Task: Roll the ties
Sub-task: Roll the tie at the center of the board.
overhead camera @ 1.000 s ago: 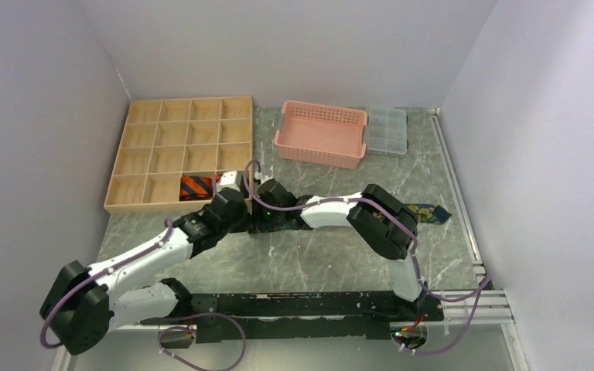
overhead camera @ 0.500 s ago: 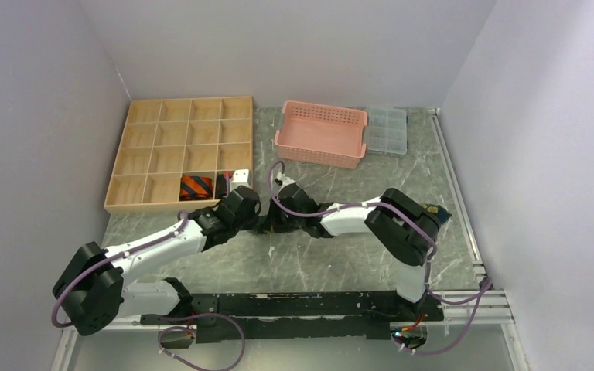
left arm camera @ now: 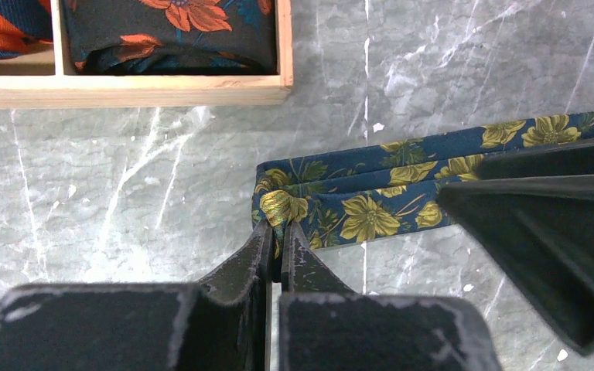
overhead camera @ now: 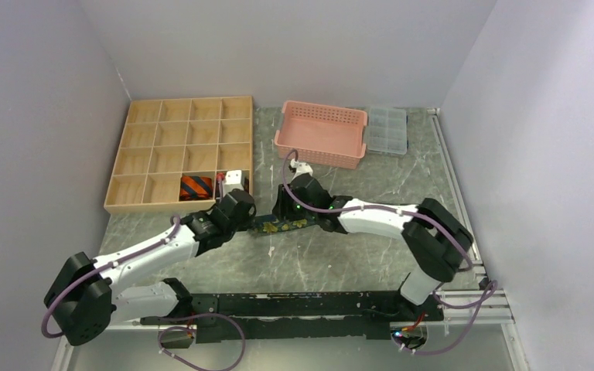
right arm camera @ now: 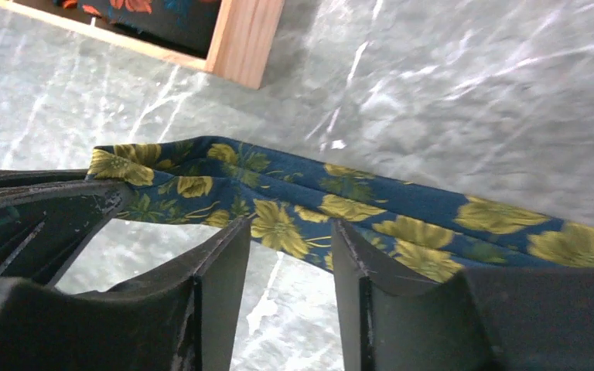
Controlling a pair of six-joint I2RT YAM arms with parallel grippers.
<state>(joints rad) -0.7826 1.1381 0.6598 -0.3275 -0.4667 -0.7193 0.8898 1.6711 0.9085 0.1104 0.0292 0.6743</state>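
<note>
The floral tie (left arm camera: 371,193) lies flat on the marble table, running right from its folded end. My left gripper (left arm camera: 280,236) is shut on that folded end near the wooden tray's corner. My right gripper (right arm camera: 290,232) is open, its jaws over the near edge of the floral tie (right arm camera: 317,197) just right of the left gripper. In the top view the floral tie (overhead camera: 278,226) shows between both grippers. The striped tie (overhead camera: 196,186) and the orange-leaf tie (left arm camera: 178,31) sit rolled in neighbouring front compartments of the tray.
The wooden compartment tray (overhead camera: 178,151) stands at the back left, its front edge (left arm camera: 131,89) close to the left gripper. A pink basket (overhead camera: 321,135) and a clear organizer box (overhead camera: 387,130) stand at the back. A rail runs along the table's right edge.
The right gripper has moved right along the tie and its elbow has swung out to the right. The left gripper has stayed near the tray corner with the tie's end.
</note>
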